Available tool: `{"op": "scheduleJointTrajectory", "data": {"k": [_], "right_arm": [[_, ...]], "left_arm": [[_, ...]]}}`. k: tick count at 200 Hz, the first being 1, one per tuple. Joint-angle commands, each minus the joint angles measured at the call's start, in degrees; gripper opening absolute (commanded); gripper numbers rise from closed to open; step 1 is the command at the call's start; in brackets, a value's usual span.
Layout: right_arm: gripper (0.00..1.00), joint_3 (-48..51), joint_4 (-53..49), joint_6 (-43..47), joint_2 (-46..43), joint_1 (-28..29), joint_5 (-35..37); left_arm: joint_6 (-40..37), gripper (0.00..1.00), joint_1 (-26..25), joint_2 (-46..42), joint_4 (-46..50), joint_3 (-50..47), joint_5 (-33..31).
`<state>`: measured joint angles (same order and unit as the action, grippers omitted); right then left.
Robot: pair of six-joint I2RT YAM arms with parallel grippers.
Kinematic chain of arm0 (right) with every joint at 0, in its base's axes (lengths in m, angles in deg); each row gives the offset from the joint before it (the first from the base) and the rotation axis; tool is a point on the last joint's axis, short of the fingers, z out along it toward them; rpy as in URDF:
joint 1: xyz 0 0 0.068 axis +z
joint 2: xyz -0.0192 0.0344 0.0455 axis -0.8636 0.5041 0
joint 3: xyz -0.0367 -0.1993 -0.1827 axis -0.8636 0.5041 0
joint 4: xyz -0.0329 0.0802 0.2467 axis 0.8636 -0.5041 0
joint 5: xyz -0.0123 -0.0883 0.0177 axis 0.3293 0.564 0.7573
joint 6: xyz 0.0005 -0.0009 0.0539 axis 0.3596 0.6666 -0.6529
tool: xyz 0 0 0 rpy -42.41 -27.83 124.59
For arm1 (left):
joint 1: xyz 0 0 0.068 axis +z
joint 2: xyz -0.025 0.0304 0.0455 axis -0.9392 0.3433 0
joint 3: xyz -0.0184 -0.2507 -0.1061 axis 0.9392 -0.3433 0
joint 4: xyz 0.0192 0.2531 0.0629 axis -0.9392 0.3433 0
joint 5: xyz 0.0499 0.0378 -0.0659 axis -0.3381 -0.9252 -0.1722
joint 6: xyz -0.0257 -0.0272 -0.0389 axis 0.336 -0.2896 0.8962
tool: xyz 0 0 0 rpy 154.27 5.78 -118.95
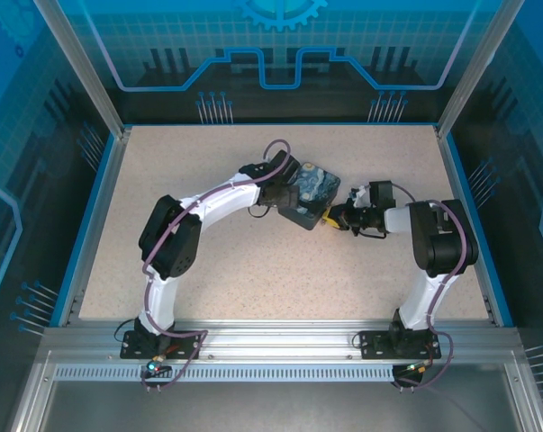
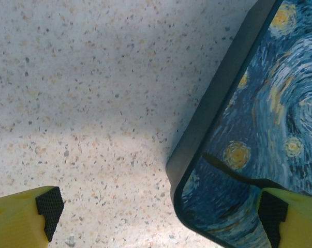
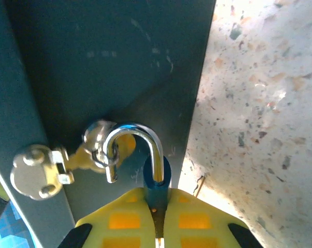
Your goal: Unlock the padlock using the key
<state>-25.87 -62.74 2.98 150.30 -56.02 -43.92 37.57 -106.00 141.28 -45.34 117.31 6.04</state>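
1. at right gripper [image 3: 157, 199]: closed tight on thin key at blue foot of padlock [image 3: 154, 155]; judged a hold on the key, to work the lock open.
2. padlock hung by shackle [image 3: 131, 128] through small ring [image 3: 96, 135] on dark side wall of box [image 3: 119, 62], just above surface [image 3: 259, 103]. one shackle leg ending free beside ring; possibly sprung, cannot confirm.
3. at left gripper [image 2: 156, 217]: spread wide, holding nothing. one finger [image 2: 287, 219] over printed lid at box corner, other over bare surface; judged poised to brace box against sliding.
4. key: between right fingers at foot of padlock, mostly hidden; no confirmation of insertion.
5. box near middle of surface, well clear of all four edges.
6. in the way: latch plate [image 3: 34, 173] just beside ring, crowding shackle; box wall close behind padlock; yellow fingers covering padlock body, keyway hidden; both arms meeting at box, little room left between them.
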Motion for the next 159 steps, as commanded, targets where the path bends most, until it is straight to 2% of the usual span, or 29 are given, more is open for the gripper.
{"op": "scheduleJointTrajectory", "data": {"k": [1, 37, 64, 90, 115, 133, 159], "right_arm": [[0.00, 1.16, 2.46, -1.76, 1.31, -0.36, -0.64], [0.00, 1.46, 2.83, -2.69, 0.96, -1.15, -0.88], [0.00, 2.91, 2.87, -3.70, -0.86, -2.59, 1.78], [0.00, 4.63, 13.92, -9.74, -0.19, -4.33, -0.25], [0.00, 1.77, 22.22, -15.40, 2.90, -4.35, -5.06], [0.00, -2.40, 14.84, -13.07, 3.71, -3.75, -5.85], [0.00, -3.76, 1.97, -6.51, 0.77, -3.78, -2.10]], "left_arm": [[-2.37, 0.99, -0.27, 3.24, 0.62, 0.81, -1.12], [-3.81, 0.99, -0.50, 4.10, 0.65, 0.44, -2.19], [-4.38, 0.99, -0.67, 4.46, 1.05, 0.38, -2.72], [-4.56, 0.98, -0.70, 4.49, 1.07, -0.15, -3.14], [-4.94, 0.98, -0.85, 4.50, 1.22, -0.41, -3.61], [-5.07, 0.98, -0.84, 4.49, 1.29, -0.64, -3.84], [-5.02, 0.98, -0.84, 4.61, 1.55, -0.88, -4.20]]}}
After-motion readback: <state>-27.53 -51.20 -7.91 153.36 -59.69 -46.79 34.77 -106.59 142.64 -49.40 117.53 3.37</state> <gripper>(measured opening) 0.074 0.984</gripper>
